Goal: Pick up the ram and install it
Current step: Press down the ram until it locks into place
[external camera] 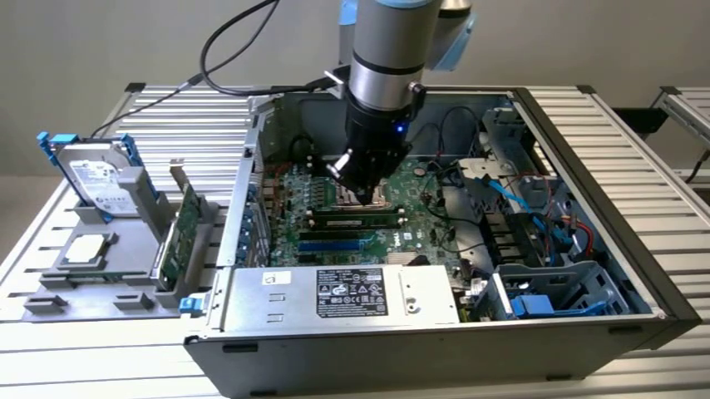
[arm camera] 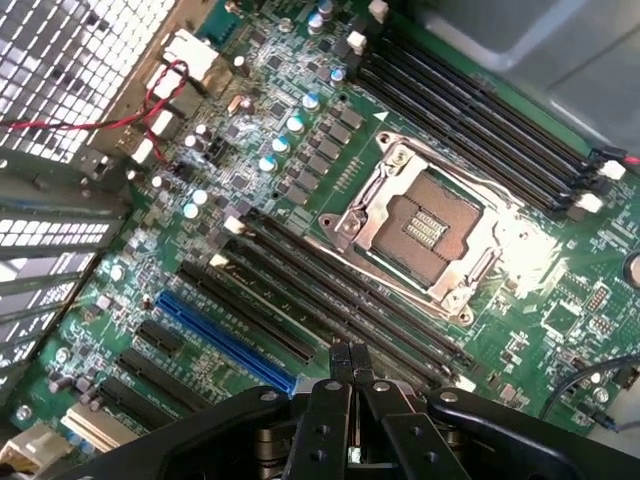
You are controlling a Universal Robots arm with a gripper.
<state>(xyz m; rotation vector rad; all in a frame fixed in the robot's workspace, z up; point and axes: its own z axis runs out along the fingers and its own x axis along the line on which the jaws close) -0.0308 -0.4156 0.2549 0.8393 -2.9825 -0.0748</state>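
My gripper hangs inside the open computer case, low over the motherboard by the CPU socket. Its fingers are pressed together with nothing between them. A long narrow stick with dark chips, which looks like the ram, sits along a memory slot just in front of the gripper tip, apart from it. In the wrist view, black memory slots run on both sides of the socket. One slot near the blue slot shows a pale strip along it.
The case walls enclose the work area, with the power supply at the front and blue cables at the exterior view's right. Outside on the exterior view's left, a grey rack holds a silver hard drive and an upright green card.
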